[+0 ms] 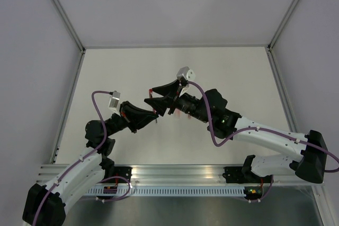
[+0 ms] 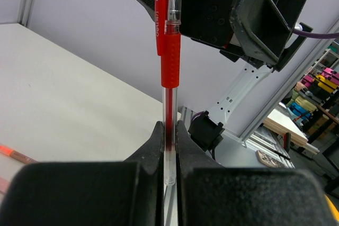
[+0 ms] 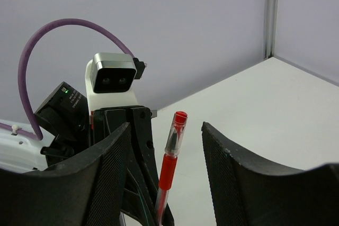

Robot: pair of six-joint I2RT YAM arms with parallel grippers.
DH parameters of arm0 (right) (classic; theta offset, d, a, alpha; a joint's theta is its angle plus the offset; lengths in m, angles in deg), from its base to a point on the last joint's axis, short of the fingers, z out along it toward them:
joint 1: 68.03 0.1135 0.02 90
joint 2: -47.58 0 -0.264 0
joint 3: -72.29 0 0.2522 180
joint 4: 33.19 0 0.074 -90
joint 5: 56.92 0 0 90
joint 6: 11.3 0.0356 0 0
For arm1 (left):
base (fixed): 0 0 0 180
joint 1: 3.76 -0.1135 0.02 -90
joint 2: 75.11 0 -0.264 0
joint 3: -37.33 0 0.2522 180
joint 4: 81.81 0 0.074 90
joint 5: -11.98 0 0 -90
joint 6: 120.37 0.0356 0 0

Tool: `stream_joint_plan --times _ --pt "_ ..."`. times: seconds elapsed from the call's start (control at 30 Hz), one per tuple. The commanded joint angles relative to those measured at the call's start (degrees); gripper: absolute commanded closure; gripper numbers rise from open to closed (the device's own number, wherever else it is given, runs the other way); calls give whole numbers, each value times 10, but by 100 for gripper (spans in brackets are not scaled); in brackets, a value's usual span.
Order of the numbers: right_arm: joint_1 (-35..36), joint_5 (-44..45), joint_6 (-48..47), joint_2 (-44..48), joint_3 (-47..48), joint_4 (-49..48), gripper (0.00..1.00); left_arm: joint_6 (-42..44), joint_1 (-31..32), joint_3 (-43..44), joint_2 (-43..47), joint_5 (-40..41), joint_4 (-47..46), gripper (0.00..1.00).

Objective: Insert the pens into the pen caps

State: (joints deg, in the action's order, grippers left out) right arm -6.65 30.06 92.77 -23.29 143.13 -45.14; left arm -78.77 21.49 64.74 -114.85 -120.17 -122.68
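Observation:
My left gripper [image 2: 169, 124] is shut on the clear lower barrel of a red pen [image 2: 170, 62], which stands upright out of its fingers. A clear pen cap [image 3: 176, 130] with a red end sits over the pen's tip, and its red clip [image 2: 158, 9] runs down the side. My right gripper [image 3: 164, 128] faces it from the other side, open, with the capped end between its fingers [image 3: 222, 157] and touching neither. From above, the left gripper [image 1: 156, 114] and right gripper [image 1: 150, 95] meet nose to nose over the table's middle. An orange pen [image 2: 16, 155] lies on the table under my right arm.
The white table [image 1: 233, 72] is walled by pale panels at the back and sides. An aluminium rail [image 1: 180, 173] runs along the near edge between the arm bases. The left wrist camera [image 3: 112, 73] and its purple cable [image 3: 47, 41] stand close behind the pen.

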Motion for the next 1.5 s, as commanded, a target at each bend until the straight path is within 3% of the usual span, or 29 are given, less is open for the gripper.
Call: stream_joint_plan --times 0.0,0.37,0.7,0.87,1.03,1.47 --pt "2 7 -9 5 25 -5 39 -2 0 14 3 -6 -31 98" --pt "1 20 -5 4 35 0 43 -1 1 15 2 -6 -31 98" --pt "2 7 -2 -6 41 17 71 -1 0 15 3 -7 -32 98" --pt "2 -15 -1 -19 51 33 80 -2 0 16 -1 -7 -31 98" --pt "2 -17 2 -27 57 55 100 -2 0 15 1 -7 -30 98" --pt "2 -38 56 -47 11 51 100 10 0 15 40 71 15 98"
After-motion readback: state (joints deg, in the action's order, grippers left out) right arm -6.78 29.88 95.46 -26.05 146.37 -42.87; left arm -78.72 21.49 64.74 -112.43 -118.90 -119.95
